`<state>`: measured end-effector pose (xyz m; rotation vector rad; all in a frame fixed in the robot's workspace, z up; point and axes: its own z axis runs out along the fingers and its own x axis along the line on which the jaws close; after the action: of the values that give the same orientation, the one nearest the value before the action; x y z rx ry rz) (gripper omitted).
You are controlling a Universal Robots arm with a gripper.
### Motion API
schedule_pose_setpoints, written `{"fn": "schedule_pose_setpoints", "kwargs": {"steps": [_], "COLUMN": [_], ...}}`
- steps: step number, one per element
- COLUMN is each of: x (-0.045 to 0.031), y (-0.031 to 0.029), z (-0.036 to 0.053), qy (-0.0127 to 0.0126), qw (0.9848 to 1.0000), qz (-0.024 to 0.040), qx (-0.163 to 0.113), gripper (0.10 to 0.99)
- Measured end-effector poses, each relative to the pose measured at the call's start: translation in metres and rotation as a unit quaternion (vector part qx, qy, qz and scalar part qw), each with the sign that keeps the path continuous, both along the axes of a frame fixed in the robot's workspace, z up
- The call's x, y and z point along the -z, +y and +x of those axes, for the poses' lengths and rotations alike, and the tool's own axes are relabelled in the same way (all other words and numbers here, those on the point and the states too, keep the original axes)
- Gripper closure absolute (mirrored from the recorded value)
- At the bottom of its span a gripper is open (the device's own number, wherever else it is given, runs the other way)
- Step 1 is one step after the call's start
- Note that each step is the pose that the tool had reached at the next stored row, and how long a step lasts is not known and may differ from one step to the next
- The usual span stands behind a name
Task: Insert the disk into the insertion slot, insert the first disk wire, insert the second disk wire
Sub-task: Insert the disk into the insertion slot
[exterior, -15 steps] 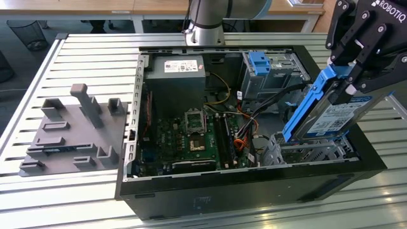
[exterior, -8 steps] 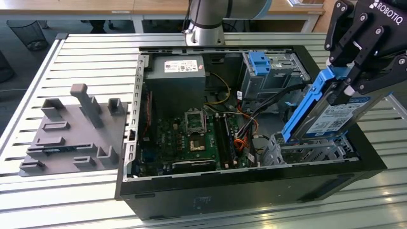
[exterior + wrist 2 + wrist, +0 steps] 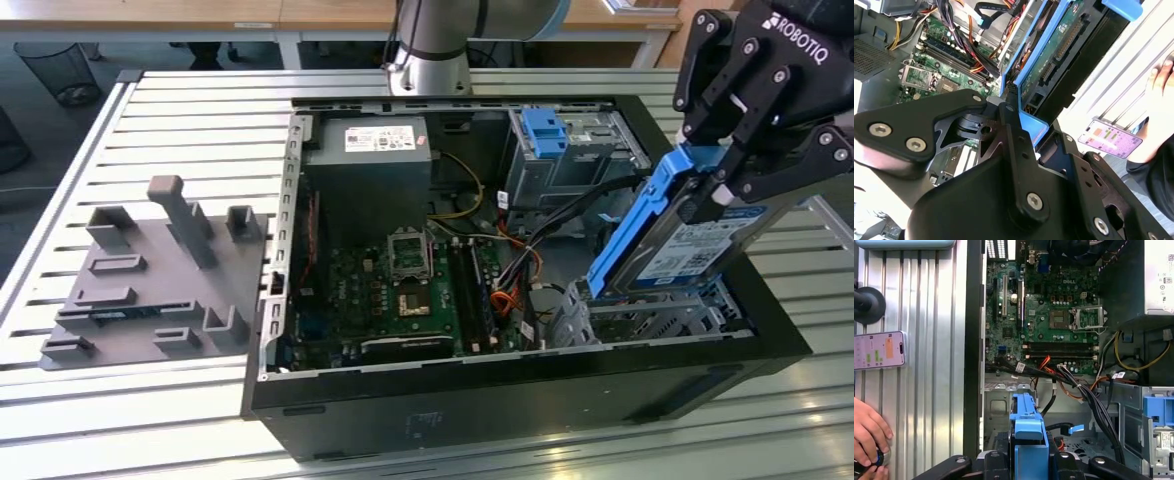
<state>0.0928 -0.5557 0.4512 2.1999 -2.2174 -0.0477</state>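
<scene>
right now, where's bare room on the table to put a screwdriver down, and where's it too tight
Bare table slats lie at the exterior view's left, behind and in front of the grey fixture. Inside the computer case it is crowded: wires cross beside the drive cage, where the claw holds the disk tilted.

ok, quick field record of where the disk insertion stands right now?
grasp: tool shut on the disk, at its upper end
disk pose: steeply tilted, lower end down in the case, not lying flat
slot: insertion slot sits under the disk's lower end; disk not seated
wires: cables loose in the case, none seen plugged into the disk
nearby: a hand and a phone on the table beside the case
</scene>
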Motion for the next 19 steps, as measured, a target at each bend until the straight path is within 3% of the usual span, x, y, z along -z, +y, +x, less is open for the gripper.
{"fn": "schedule_pose_setpoints", "kwargs": {"steps": [19], "x": [0.0081], "y": [0.0021], "z": [-0.0008], "qy": [0.0], "qw": [1.0], "qz": [0.0002], "qx": [-0.001], "gripper": [0.722]}}
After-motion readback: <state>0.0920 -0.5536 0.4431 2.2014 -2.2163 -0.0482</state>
